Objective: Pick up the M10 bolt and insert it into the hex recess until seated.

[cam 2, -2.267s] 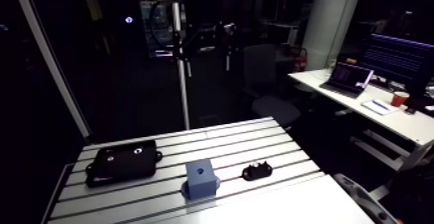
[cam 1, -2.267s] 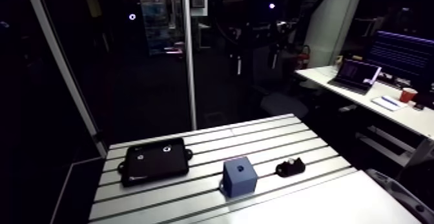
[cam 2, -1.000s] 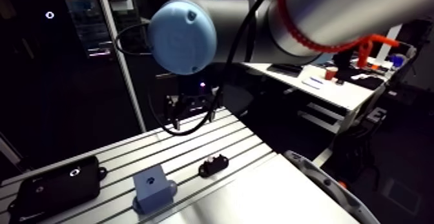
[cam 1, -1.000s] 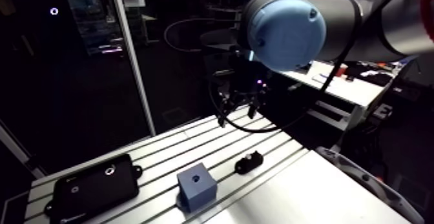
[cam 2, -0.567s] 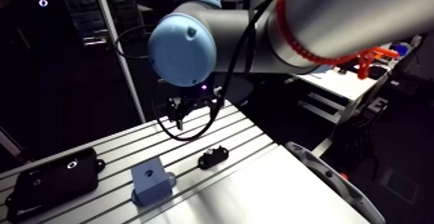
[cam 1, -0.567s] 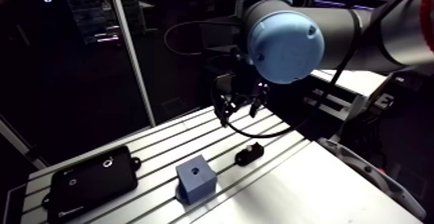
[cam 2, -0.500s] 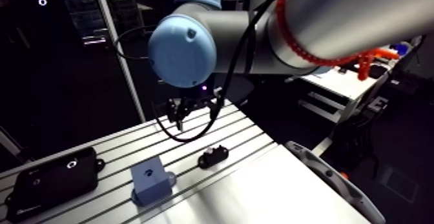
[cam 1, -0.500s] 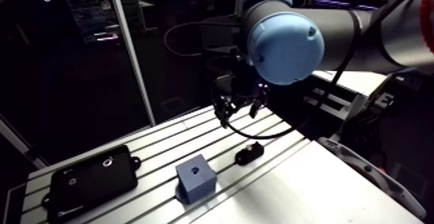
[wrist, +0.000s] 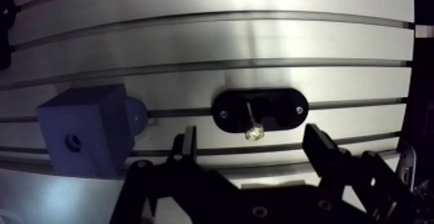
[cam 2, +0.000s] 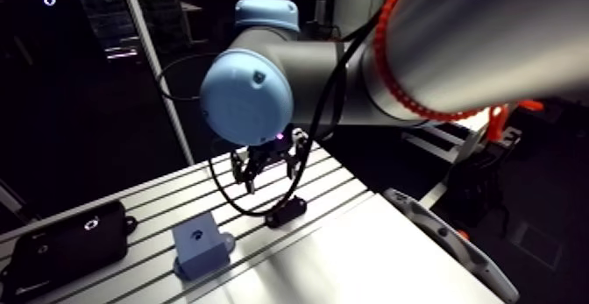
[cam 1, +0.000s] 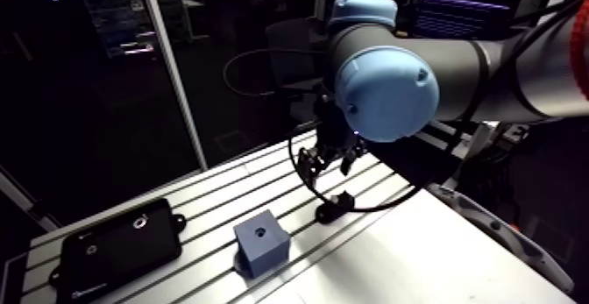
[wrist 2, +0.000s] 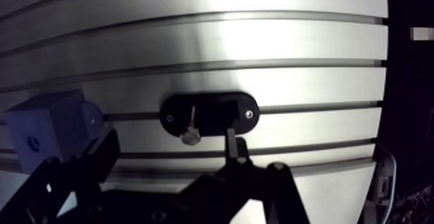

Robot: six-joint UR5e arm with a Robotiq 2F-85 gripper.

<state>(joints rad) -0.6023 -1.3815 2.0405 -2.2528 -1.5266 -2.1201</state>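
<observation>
One silvery M10 bolt [wrist: 251, 122] lies on one black oval holder [wrist: 284, 107] on the slotted aluminium table [wrist: 194, 46]. It sits below the gripper [wrist: 250, 136], whose two fingers stand wide apart, holding nothing. One blue cube [wrist: 84, 133] with one hex recess [wrist: 72, 142] sits beside the holder, and one flat black case [cam 1: 114, 250] lies beyond the cube.

On the slotted table [cam 1: 223, 189] lie a black case [cam 1: 118, 250], blue block [cam 1: 260, 244] and black oval holder [wrist: 284, 107].

This is a robotics lab: a robot arm [cam 1: 381, 93] with light-blue joint caps reaches over a slotted aluminium table [cam 1: 219, 194] carrying a blue block [cam 1: 261, 244].
</observation>
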